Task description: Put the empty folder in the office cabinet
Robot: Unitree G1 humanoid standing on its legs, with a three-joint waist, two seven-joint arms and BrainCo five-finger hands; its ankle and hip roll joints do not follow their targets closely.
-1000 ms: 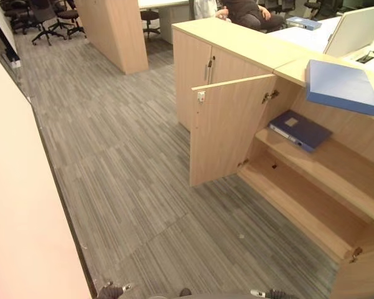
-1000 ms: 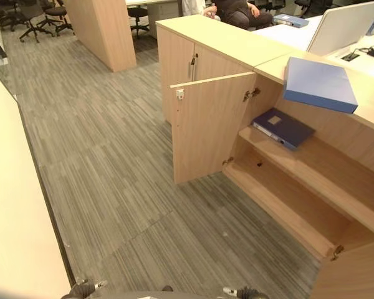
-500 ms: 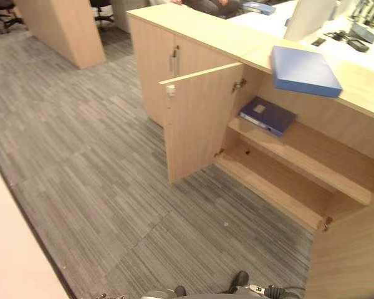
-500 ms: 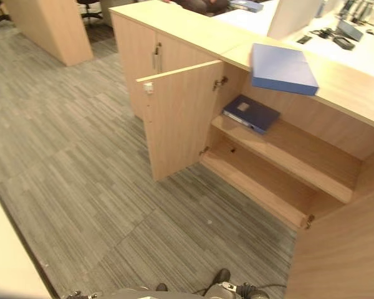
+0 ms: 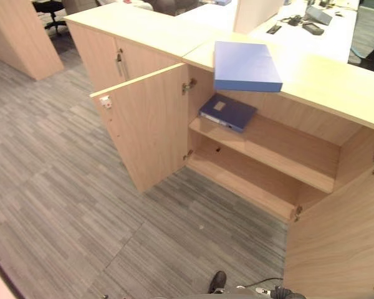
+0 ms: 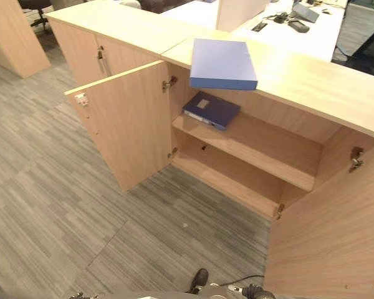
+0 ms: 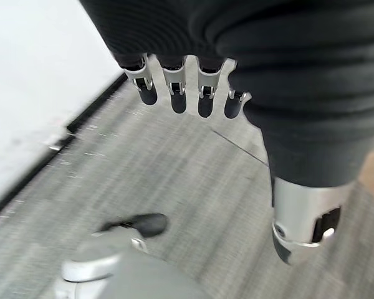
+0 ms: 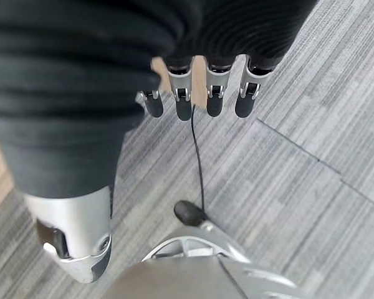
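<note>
The office cabinet (image 5: 262,162) is standing with both doors swung wide, its left door (image 5: 146,128) jutting out over the grey carpet (image 5: 62,187). Along the cabinet's top the counter (image 5: 324,78) is carrying the light blue folder (image 5: 244,65), flat, with its near edge hanging just past the counter's front lip, above the cabinet's upper shelf (image 5: 268,149). A darker blue binder (image 5: 227,112) is already lying at the left end of that shelf; the lower shelf (image 5: 243,180) is bare.

Both hands are hanging low over the carpet, holding nothing: the left hand (image 7: 187,93) and the right hand (image 8: 199,93) are each showing straight, relaxed fingers.

The step in hand looks like the approach. Doing it well probably means closing in squarely on the cabinet between the doors, then gripping the overhanging edge of the folder.
</note>
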